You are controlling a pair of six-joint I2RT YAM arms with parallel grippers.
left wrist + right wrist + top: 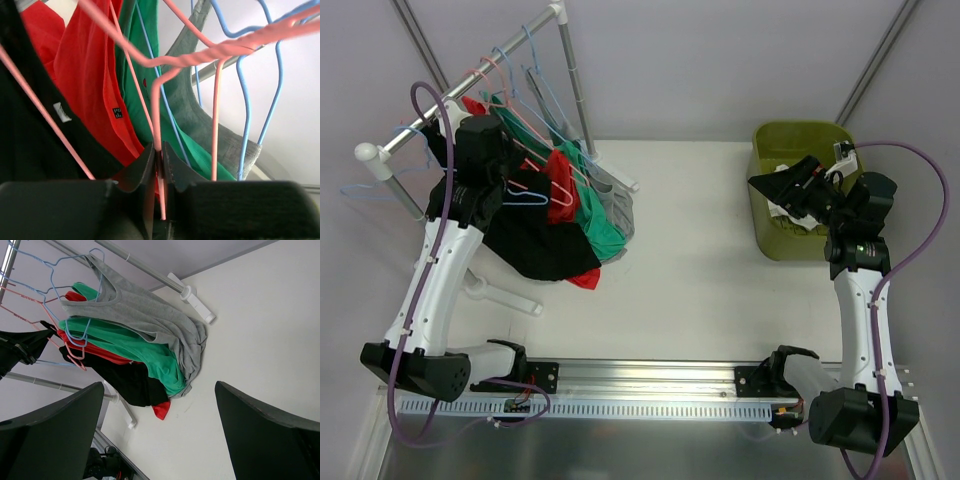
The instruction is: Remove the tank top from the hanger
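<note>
Several tank tops hang from wire hangers on the rack rail (470, 90): black (535, 245), red (560, 185), green (600, 225) and grey (618, 210), their hems draped on the table. My left gripper (159, 152) is up at the rail (490, 140) and shut on the thin wire of a pink hanger (200, 54). The red tank top (85, 75) hangs just left of that wire, the green one (145, 45) behind it. Which top this hanger carries I cannot tell. My right gripper (159, 390) stands wide open and holds nothing, over the bin (780, 185).
An olive-green bin (770, 135) with something white inside stands at the back right under the right arm. Blue hangers (272, 100) crowd the rail beside the pink one. The rack's white feet (510, 298) and upright pole (578, 90) stand on the left of the table.
</note>
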